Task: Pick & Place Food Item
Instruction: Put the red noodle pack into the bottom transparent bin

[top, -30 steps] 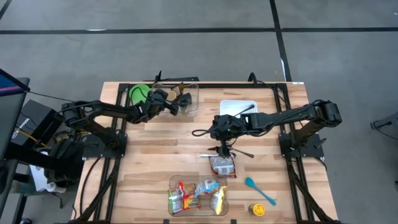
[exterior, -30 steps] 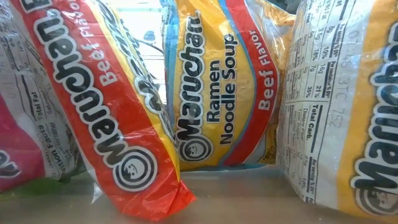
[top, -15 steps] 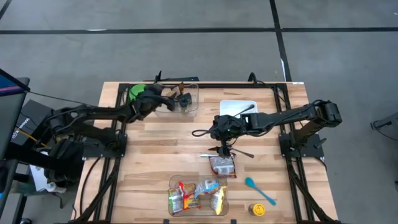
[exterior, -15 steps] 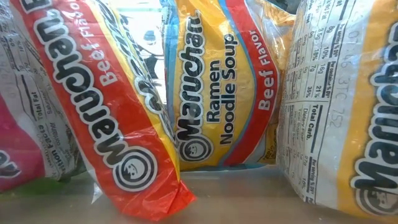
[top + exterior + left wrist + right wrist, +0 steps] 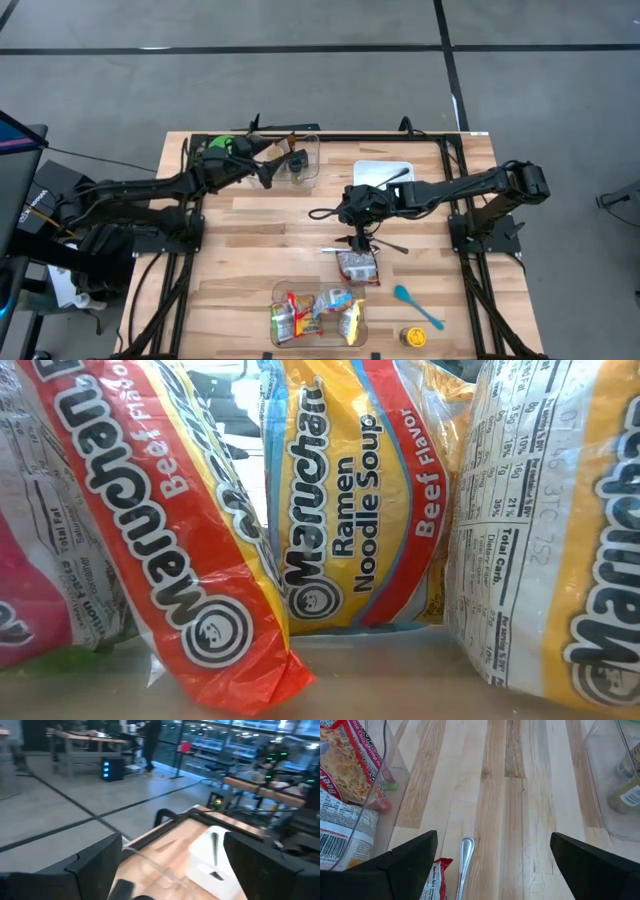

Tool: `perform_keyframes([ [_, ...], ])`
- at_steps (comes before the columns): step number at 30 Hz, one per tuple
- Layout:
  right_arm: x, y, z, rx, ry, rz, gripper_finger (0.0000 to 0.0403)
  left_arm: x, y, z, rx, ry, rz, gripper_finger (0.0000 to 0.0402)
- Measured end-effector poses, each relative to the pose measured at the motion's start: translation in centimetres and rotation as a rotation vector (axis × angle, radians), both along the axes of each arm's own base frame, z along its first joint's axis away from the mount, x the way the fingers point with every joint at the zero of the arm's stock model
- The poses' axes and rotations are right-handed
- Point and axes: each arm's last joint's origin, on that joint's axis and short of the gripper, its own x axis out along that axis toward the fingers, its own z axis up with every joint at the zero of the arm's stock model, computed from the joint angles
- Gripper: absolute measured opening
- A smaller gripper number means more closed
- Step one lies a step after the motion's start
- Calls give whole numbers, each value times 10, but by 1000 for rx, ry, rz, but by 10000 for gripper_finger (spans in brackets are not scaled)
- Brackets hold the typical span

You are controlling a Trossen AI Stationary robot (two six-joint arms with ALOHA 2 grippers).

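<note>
Looking down on the butcher-block table (image 5: 250, 240), count one loose ramen packet (image 5: 357, 266) lying flat just past centre toward five o'clock, and a clear bin (image 5: 318, 313) at the six o'clock edge packed with more of them; from table height three Maruchan beef packets (image 5: 345, 500) fill the frame, with a fourth wrapper, pink, at the left edge. One metal spoon (image 5: 464, 857) lies on the wood beside the loose packet's corner (image 5: 436, 879). One turquoise spoon (image 5: 416, 305) and one yellow-lidded jar (image 5: 413, 337) sit toward five o'clock, near the front edge. One white tray (image 5: 384, 175) rests at one o'clock, one clear container (image 5: 297, 157) at twelve o'clock, one green item (image 5: 222, 148) at eleven o'clock. The right gripper (image 5: 361, 238) hangs just behind the loose packet, fingers (image 5: 405, 862) spread wide apart with nothing between them. The left gripper (image 5: 268, 172) reaches in at eleven o'clock beside the clear container, fingers (image 5: 90, 870) likewise spread and empty, aimed out over the far edge. Open wood runs across the nine o'clock side and the middle; the three o'clock side is bare too.
</note>
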Motion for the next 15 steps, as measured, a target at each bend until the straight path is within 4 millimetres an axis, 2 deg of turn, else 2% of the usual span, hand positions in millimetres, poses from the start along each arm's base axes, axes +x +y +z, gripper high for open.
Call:
perform_keyframes([
  [4, 0, 0, 0, 0, 0, 0, 382, 2, -7, 1, 0, -3, -50, 305],
  [11, 0, 0, 0, 0, 0, 0, 382, 4, -13, 1, 0, -3, -82, 203],
  [15, 0, 0, 0, 0, 1, 0, 382, 4, -13, 1, 0, -3, -82, 168],
])
